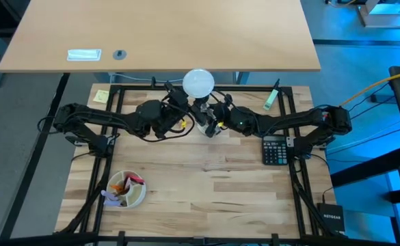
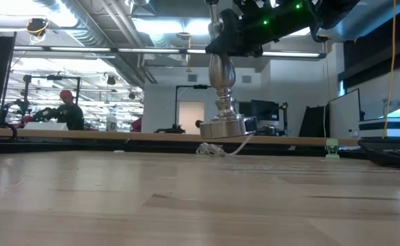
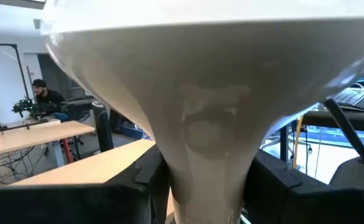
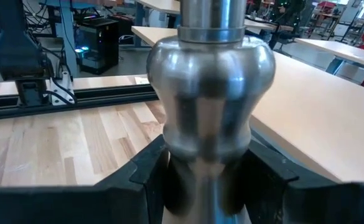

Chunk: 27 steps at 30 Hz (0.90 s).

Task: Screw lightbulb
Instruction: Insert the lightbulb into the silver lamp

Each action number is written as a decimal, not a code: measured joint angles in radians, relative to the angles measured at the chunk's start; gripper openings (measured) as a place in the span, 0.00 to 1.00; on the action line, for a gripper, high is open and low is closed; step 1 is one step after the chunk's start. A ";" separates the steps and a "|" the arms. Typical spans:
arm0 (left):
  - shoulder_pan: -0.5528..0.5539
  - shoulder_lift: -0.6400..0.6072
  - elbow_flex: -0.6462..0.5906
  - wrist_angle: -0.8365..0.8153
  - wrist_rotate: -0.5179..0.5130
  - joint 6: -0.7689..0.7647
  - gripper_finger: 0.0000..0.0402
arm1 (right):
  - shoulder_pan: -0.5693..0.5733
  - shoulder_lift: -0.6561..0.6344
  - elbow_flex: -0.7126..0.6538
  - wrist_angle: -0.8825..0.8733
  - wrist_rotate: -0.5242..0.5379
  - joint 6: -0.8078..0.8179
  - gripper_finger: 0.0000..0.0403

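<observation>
High view: a bowl (image 1: 126, 189) of small items is seen at the near left of the table (image 1: 206, 198). The left gripper (image 1: 183, 109) is closed around the narrow neck of the lightbulb (image 1: 198, 83), as the left wrist view shows (image 3: 200, 155). The bulb is held at the table's far middle, above the silvery stand (image 2: 222, 102). The right gripper (image 1: 212, 121) is clamped on the stand's stem (image 4: 210, 118). A calculator (image 1: 276, 149) lies to the right.
</observation>
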 joint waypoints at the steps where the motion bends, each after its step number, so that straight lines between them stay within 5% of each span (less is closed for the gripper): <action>1: 0.000 0.000 0.000 0.000 0.001 0.002 0.35 | 0.000 0.000 0.000 0.000 -0.006 0.002 0.39; 7: -0.029 -0.007 0.000 0.000 0.001 0.019 0.35 | 0.000 -0.020 0.000 -0.011 -0.100 0.002 0.39; 13: -0.094 -0.061 0.002 -0.047 0.060 0.007 0.35 | 0.000 -0.085 -0.001 -0.014 -0.373 0.001 0.39; 21: -0.119 -0.099 0.005 -0.134 0.529 -0.105 0.35 | 0.000 -0.126 0.015 0.013 -0.950 0.062 0.38; 27: -0.105 -0.097 0.004 -0.134 0.860 -0.101 0.35 | 0.040 -0.119 0.036 0.008 -1.138 0.072 0.37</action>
